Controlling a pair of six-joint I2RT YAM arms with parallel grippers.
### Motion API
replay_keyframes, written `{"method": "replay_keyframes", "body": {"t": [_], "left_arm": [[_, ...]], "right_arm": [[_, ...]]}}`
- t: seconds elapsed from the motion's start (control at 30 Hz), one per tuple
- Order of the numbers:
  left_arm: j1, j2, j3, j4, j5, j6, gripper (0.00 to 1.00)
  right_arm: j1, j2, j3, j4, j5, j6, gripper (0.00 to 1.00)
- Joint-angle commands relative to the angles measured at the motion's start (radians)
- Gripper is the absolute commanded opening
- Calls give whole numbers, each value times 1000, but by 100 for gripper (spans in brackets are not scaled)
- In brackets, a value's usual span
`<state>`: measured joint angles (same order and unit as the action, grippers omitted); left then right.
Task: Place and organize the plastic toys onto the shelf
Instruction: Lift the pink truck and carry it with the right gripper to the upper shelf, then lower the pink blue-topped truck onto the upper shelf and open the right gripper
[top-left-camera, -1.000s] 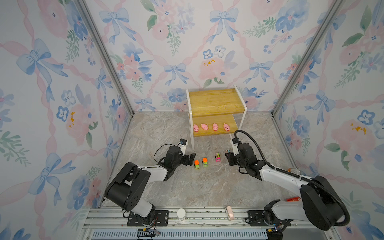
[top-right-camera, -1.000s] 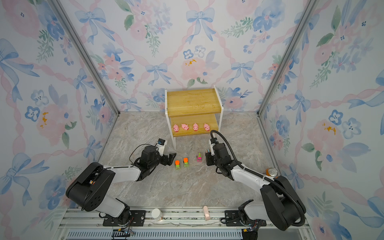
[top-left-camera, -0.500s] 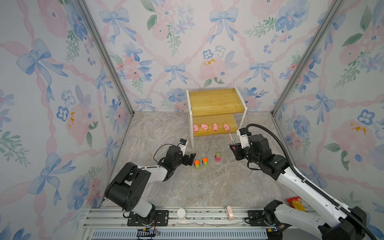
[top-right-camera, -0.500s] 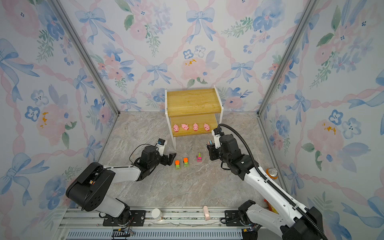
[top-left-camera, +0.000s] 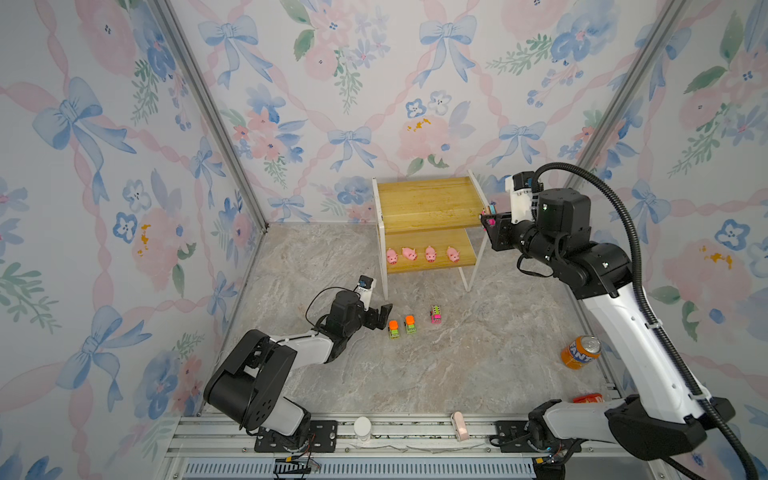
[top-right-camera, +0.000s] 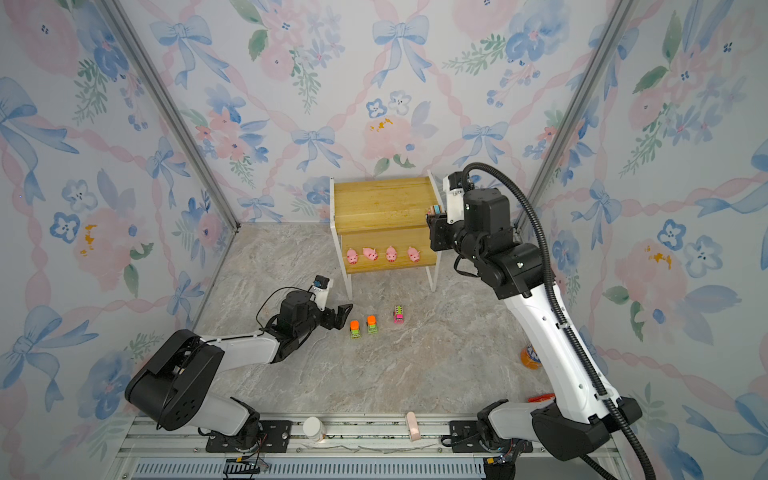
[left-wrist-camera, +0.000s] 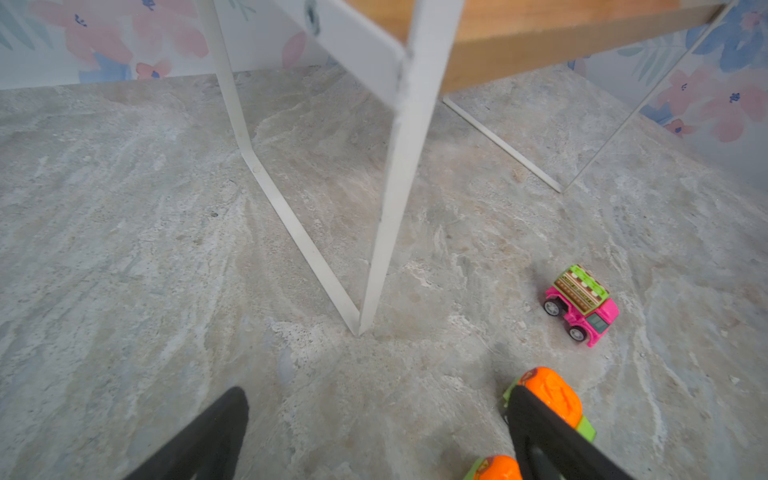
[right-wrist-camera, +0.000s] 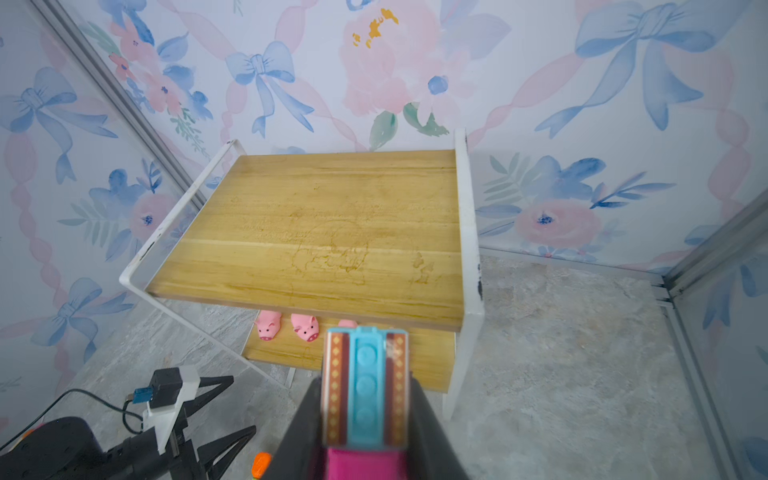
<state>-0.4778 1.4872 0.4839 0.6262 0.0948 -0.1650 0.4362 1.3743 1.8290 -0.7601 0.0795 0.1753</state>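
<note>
Four pigs (top-left-camera: 430, 254) lined up on shelf (top-left-camera: 428, 199) lower board, frame centre; top board bare. Right fingers (right-wrist-camera: 430, 440) clenched on one bus (right-wrist-camera: 363, 386) at top board's right edge. Remaining on bench (top-left-camera: 457, 365): two trucks (top-left-camera: 394, 328), second bus (top-left-camera: 435, 314). Left fingers (left-wrist-camera: 208, 440) released, just beside trucks. Can (top-left-camera: 580, 352) lower right, out of the way.

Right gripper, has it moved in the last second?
Yes: the right gripper, gripping a bus, rose from the floor to beside the top board of the shelf.

The arms (top-left-camera: 623, 332) are black-and-white; the right bears ribbed cable (top-left-camera: 634, 257).
</note>
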Motion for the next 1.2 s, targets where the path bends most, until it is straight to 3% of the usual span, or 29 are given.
{"method": "replay_keyframes", "body": {"t": [0.0,0.5,1.17], "left_arm": [[-3,-17,-16,1,23,-11,98],[-4,-65,-36,1,19,-14,98],[-2,-69,-47,1,11,-10,98]], "right_arm": [[-24,77,103,-94,-12,-32,27],[-34,449,497,-172,1,-48,27],[-25,598,582,-191,57,-120,28]]}}
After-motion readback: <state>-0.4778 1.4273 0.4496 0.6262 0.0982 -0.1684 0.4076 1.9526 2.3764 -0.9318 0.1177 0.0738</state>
